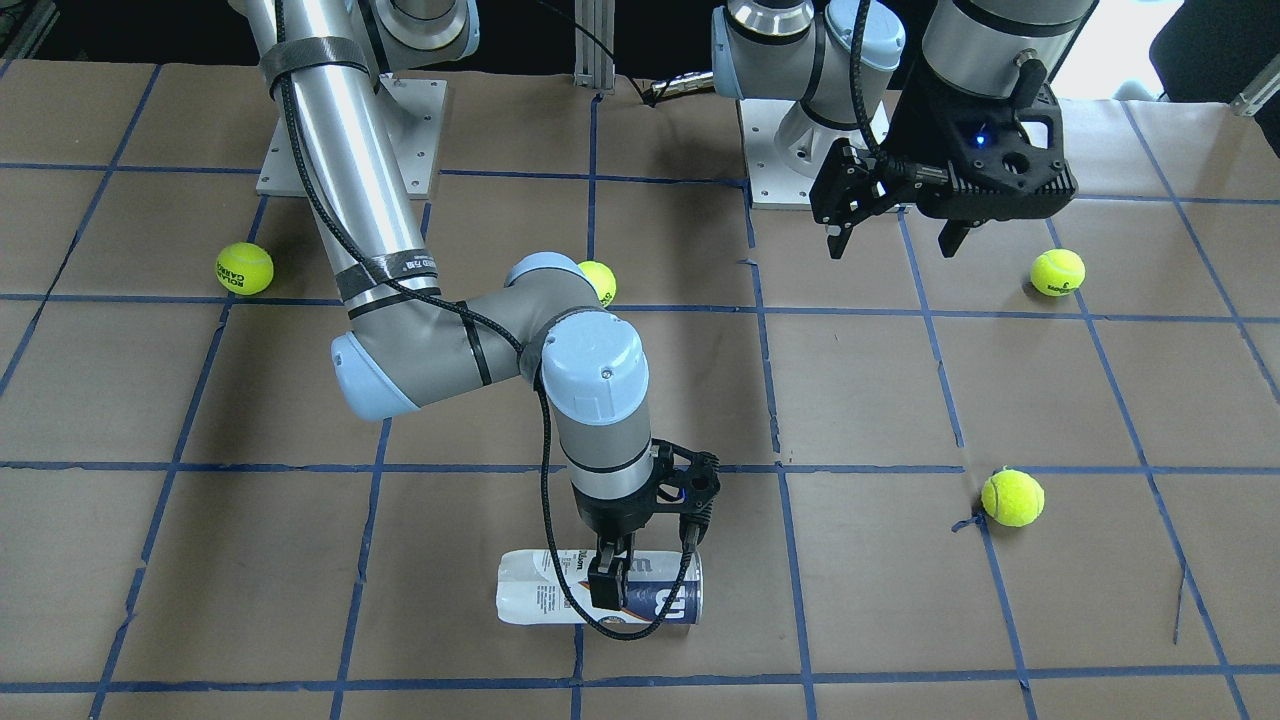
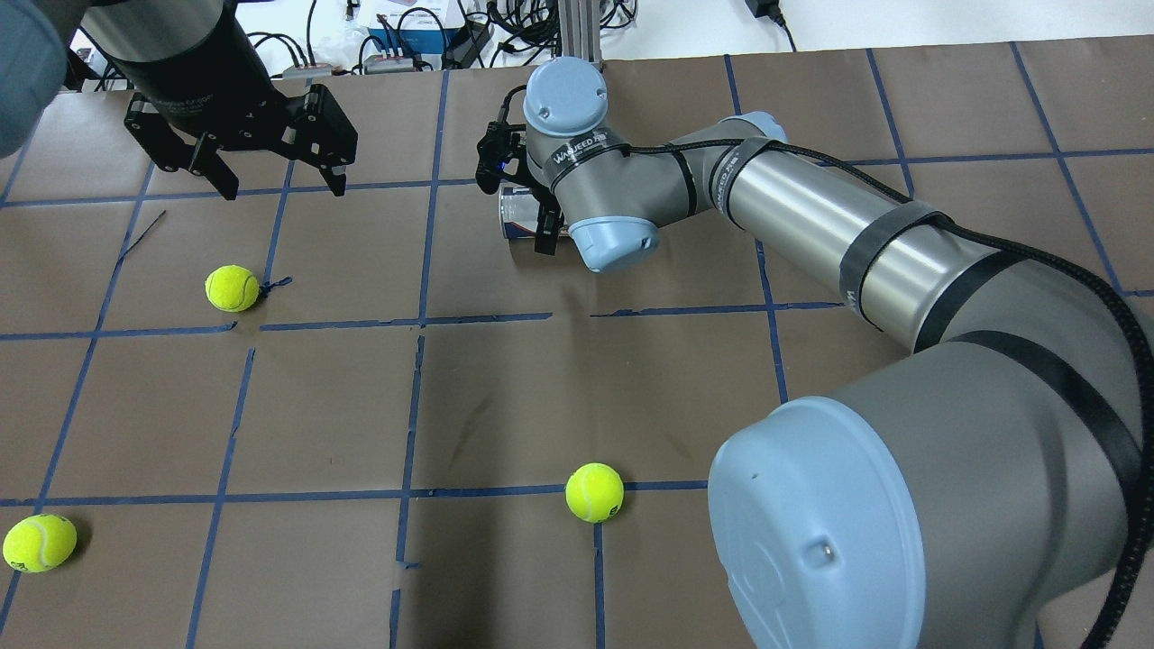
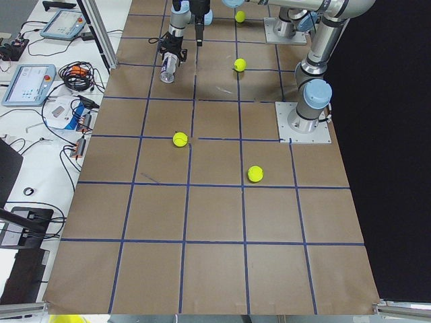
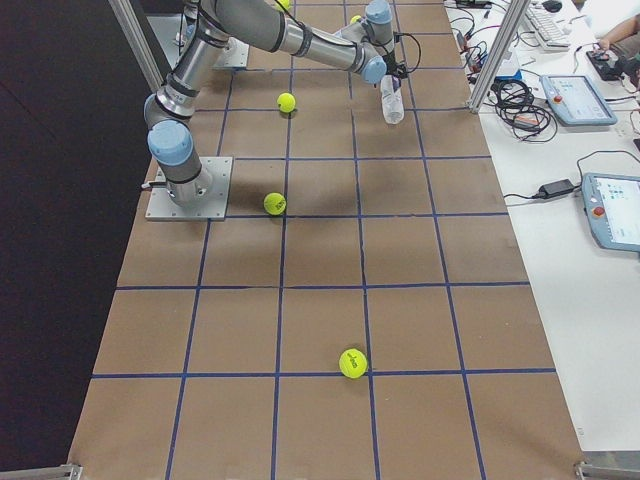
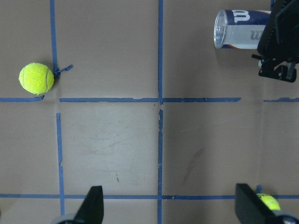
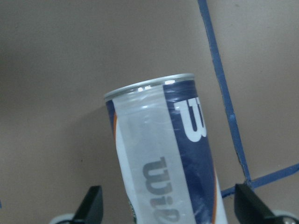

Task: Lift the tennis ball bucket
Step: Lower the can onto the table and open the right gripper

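Both right gripper (image 1: 648, 572) jaws are standing open around the lying tennis ball bucket (image 1: 535, 592), whose slick round wall is probably risking slipping out.

White-and-navy tennis ball bucket (image 1: 531, 594), yellow-green tennis balls (image 1: 1012, 497), brown table (image 1: 880, 400) with blue grid lines

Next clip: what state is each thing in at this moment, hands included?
tennis ball bucket: lying on its side on the table, not yet lifted.
right hand: open, straddling the bucket's middle, not closed on it.
left hand: open, empty, hovering above the table.
tennis balls: five, loose on the table, none gripped.
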You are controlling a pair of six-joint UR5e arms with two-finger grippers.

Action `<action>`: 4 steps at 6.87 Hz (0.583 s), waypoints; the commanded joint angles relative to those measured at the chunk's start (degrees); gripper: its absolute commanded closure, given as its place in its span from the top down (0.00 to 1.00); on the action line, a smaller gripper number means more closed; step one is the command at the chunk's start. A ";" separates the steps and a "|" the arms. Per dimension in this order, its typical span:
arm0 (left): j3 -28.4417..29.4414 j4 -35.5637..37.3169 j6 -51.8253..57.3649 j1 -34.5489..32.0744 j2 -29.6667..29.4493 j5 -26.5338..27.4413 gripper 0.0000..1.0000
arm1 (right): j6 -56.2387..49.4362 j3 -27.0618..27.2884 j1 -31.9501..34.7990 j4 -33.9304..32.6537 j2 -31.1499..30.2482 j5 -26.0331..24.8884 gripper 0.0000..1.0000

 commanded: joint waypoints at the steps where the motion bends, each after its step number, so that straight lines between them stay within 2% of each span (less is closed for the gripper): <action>1: 0.96 3.33 1.27 1.91 -6.43 -5.51 1.00 | 8.23 0.41 -1.70 0.71 -5.06 -0.37 1.00; 2: 3.05 4.67 1.54 1.91 -10.48 -7.02 1.00 | 10.97 0.85 -3.80 1.68 -6.65 -0.55 1.00; 3: 5.94 6.69 1.63 1.91 -15.91 -12.51 1.00 | 17.35 0.77 -6.87 5.95 -8.49 -0.29 1.00; 4: 9.89 11.23 1.80 1.91 -22.75 -14.92 1.00 | 26.11 1.03 -9.94 10.78 -11.99 -0.20 1.00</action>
